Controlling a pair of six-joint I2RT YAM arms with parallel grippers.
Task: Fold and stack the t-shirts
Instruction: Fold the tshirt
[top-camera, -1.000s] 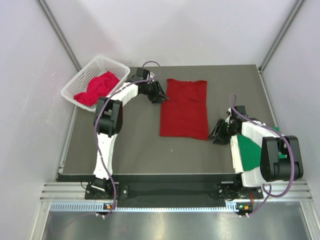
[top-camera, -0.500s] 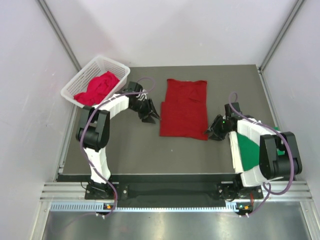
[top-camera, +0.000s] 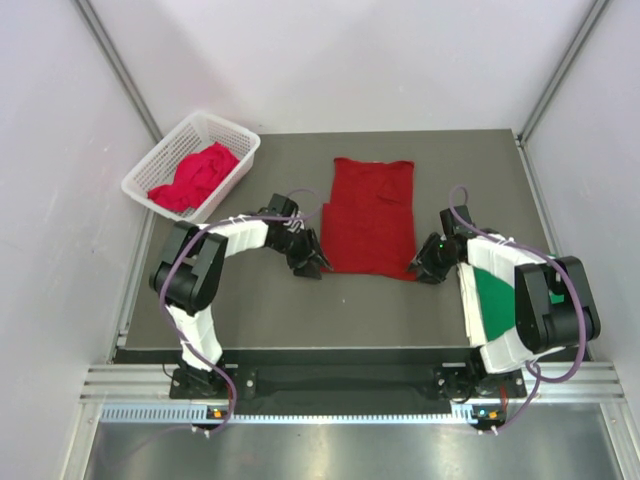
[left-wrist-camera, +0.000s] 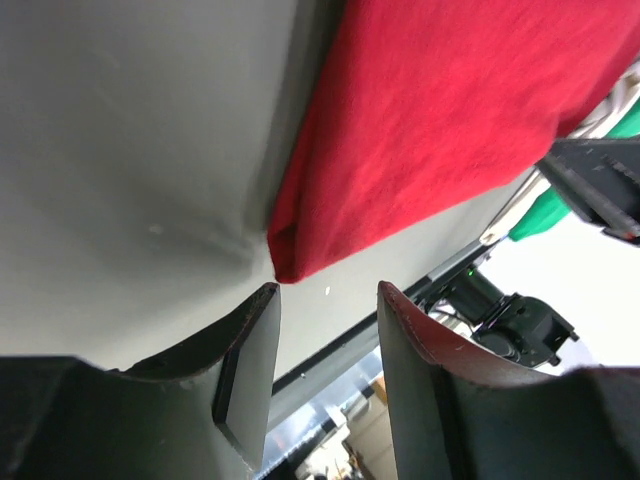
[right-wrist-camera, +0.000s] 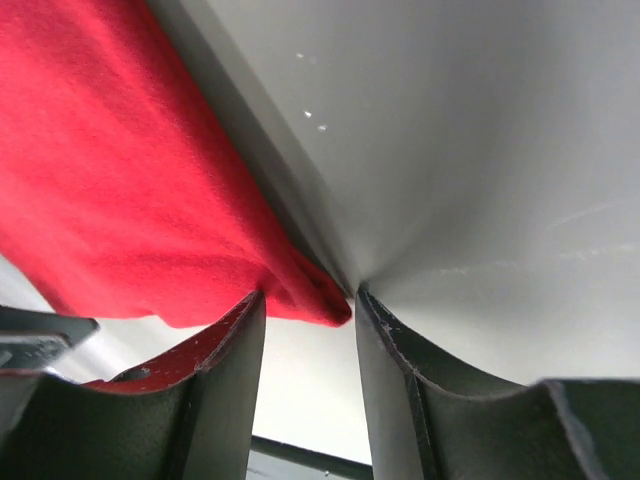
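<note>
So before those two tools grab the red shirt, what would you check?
1. Left tool open: ok, jaws apart.
2. Left tool at the near left corner of the red shirt: ok, the corner lies just ahead of the gap.
3. Right tool open: ok, jaws apart.
4. Right tool at the near right corner: ok, the corner sits at the gap between its fingertips.
5. Shirt flat on the table: ok, no big wrinkles.
6. Tools low enough to catch every layer: cannot tell.
</note>
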